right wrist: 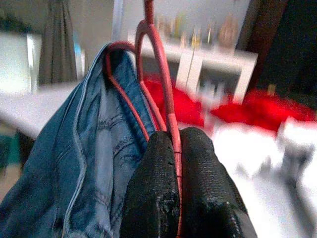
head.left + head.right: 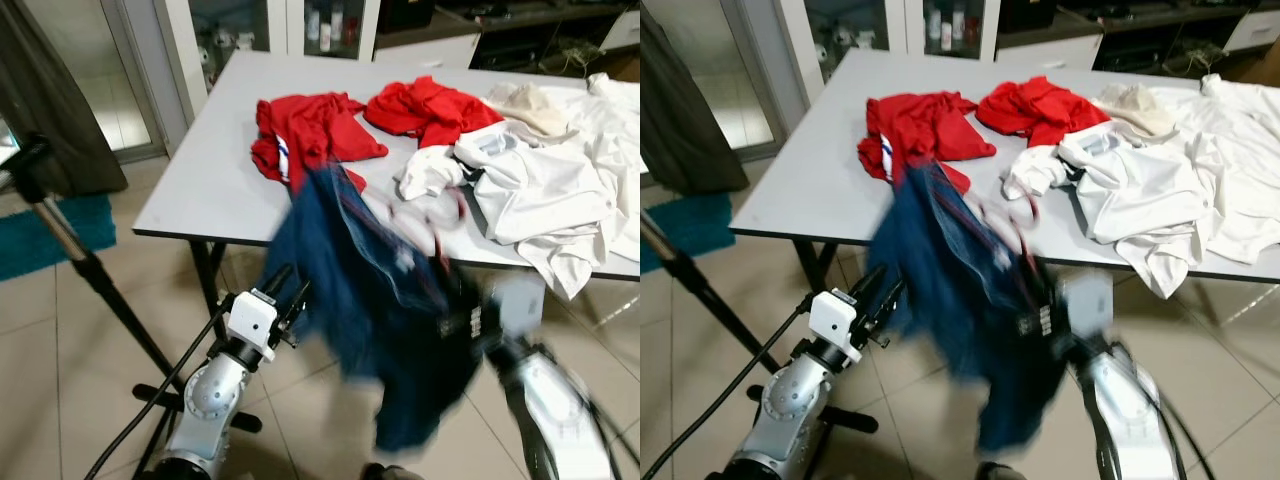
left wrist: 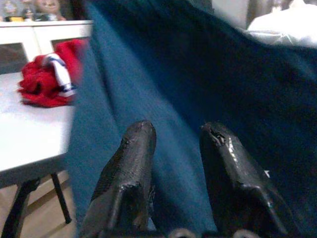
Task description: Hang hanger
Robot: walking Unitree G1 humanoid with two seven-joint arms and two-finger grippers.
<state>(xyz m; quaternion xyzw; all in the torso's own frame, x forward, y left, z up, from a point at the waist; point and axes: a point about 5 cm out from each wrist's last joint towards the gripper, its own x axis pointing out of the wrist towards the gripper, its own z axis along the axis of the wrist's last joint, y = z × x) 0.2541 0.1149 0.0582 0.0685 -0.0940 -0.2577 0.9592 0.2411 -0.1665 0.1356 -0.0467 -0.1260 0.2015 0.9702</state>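
A red wire hanger carries a blue denim garment, which hangs blurred in front of the table's near edge. My right gripper is shut on the hanger's red wire, low down between its two black fingers. The right arm rises from the lower right, also blurred. My left gripper is open, its fingers close against the denim's left side with nothing held between them. In the left eye view the left gripper points up from the lower left at the garment's edge.
A grey table holds two red garments and a heap of white clothes. A black tripod stand leans at the left, by a dark curtain and a teal mat. Tiled floor lies below.
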